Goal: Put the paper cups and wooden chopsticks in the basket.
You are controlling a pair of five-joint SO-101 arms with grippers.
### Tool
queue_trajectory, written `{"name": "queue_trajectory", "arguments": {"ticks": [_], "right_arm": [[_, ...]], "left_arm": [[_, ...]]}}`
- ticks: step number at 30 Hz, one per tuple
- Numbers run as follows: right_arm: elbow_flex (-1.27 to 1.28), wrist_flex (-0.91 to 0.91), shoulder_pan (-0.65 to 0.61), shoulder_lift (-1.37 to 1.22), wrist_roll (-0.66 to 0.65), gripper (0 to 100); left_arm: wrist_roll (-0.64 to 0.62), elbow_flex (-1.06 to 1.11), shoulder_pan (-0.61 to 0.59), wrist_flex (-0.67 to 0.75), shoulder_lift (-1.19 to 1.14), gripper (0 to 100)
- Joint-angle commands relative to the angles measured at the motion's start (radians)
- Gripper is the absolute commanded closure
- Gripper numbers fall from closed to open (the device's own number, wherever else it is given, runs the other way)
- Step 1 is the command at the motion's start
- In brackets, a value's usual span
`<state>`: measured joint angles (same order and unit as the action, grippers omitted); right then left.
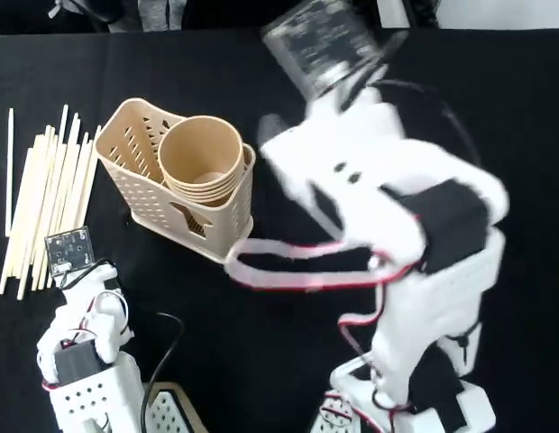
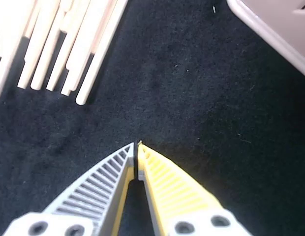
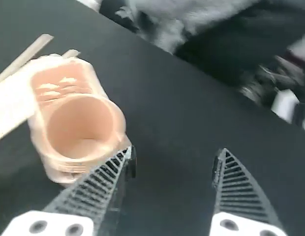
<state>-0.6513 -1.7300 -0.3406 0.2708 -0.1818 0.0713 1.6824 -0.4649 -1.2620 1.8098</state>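
Observation:
A cream slotted basket (image 1: 135, 176) stands on the black table with a stack of paper cups (image 1: 201, 160) nested inside it. The same cups (image 3: 78, 125) and basket (image 3: 42, 147) appear in the right wrist view, beside my open right gripper (image 3: 173, 160), which holds nothing and hovers above the table to the basket's right. Several wooden chopsticks (image 1: 45, 198) lie loose at the far left. My left gripper (image 2: 137, 146) is shut and empty, low over the cloth just short of the chopstick (image 2: 69, 44) ends. A basket corner (image 2: 285, 29) shows there too.
The right arm (image 1: 397, 207) rises tall over the middle right of the table, its red cables (image 1: 297, 271) looping near the basket's front corner. The left arm (image 1: 81, 352) sits at the front left. Dark cloth lies bare between basket and arms.

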Motion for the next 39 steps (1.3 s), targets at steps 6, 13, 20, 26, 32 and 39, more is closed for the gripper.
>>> {"name": "queue_trajectory", "arguments": {"ticks": [6,13,20,26,32,39], "right_arm": [[0.501,0.034,0.361,-0.008,-0.149,73.5],[0.963,0.397,0.520,0.082,-0.204,98.6],[1.234,0.557,0.477,0.180,-0.206,95.6],[1.305,0.532,0.364,0.417,-0.221,98.5],[1.303,0.387,0.086,0.786,-0.321,98.2],[1.205,0.275,-0.239,0.961,-0.318,94.9]], "left_arm": [[-0.008,0.016,-0.004,-0.008,0.009,97],[-0.008,0.016,-0.004,-0.008,0.009,97],[-0.008,0.016,-0.004,-0.008,0.009,97],[-0.008,0.016,-0.004,-0.008,0.009,97],[-0.008,0.016,-0.004,-0.008,0.009,97],[-0.008,0.016,-0.004,-0.008,0.009,97]]}}
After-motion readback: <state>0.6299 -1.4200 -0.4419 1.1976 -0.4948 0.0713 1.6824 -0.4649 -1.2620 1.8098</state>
